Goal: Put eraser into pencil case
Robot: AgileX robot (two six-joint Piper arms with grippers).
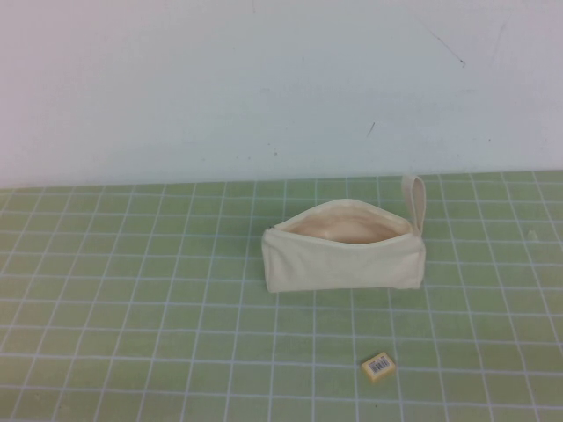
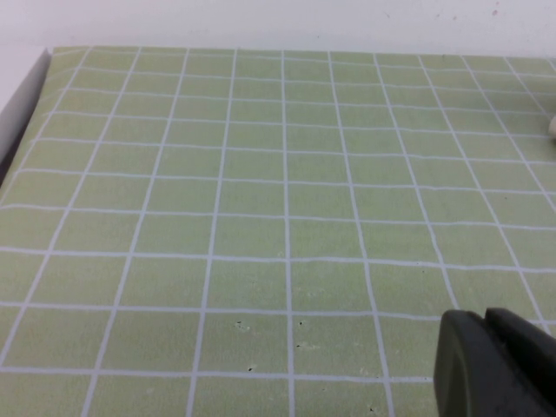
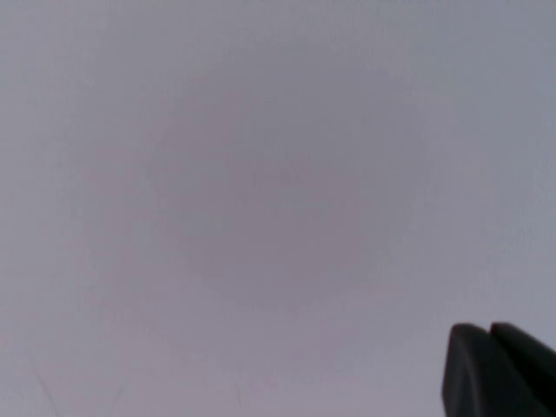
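The cream-white pencil case (image 1: 345, 255) lies mid-table in the high view, its top open and showing peach lining, its loop strap (image 1: 414, 200) at the right end. The tiny tan eraser (image 1: 379, 367) with a white barcode label lies on the mat in front of the case, toward the right. Neither arm shows in the high view. My left gripper (image 2: 488, 323) is shut and empty over bare mat. My right gripper (image 3: 489, 334) is shut and empty, facing a plain grey-white surface.
A green mat with a white grid (image 1: 132, 290) covers the table, and a white wall (image 1: 264, 79) rises behind it. The mat's edge (image 2: 26, 95) shows in the left wrist view. A small pale bit (image 2: 551, 127) sits at that view's border.
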